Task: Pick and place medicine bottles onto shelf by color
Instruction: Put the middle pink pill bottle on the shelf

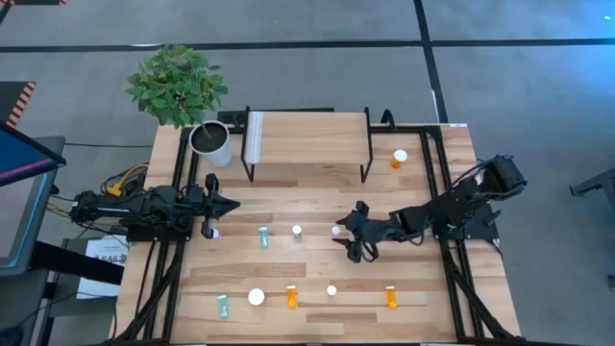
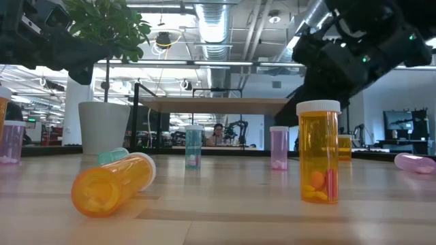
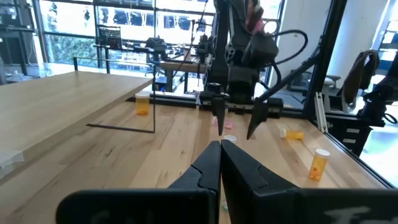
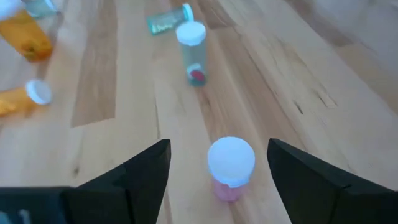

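The shelf, a light-wood board on black legs, stands at the table's far middle with only a white strip across its left end. My right gripper is open and low over the table's middle. Its fingers stand on either side of an upright pink bottle with a white cap, also in the high view, with a gap on each side. Beyond it stand a teal bottle and a lying teal one. My left gripper is shut, hovering near the left edge, beside another pink bottle.
A white plant pot stands left of the shelf. An orange bottle stands right of it. Teal, orange and white-capped bottles lie or stand along the near side. Bare wood lies between the shelf and the middle row.
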Controlling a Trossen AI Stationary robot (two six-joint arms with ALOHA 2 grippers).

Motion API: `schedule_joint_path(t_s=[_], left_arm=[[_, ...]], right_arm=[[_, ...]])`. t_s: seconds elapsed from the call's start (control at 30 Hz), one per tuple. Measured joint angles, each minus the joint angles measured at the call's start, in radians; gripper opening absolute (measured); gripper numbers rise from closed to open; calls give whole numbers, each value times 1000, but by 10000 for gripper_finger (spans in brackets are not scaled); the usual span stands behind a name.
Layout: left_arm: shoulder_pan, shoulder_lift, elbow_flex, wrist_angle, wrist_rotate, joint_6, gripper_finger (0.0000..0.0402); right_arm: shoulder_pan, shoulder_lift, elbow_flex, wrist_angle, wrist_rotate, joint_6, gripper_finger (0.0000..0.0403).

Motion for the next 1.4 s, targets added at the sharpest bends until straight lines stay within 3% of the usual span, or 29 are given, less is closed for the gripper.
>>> schedule_joint_path(t_s=[0.3,0.6,1.4], left_arm=[[0,0,0,0,0,0,0],[0,0,0,0,0,0,0],[0,0,0,0,0,0,0]], right_arm=[[-8,72,22,4,1,1,289],[-8,76,22,7,1,8,261],[-7,76,22,6,1,30,150]])
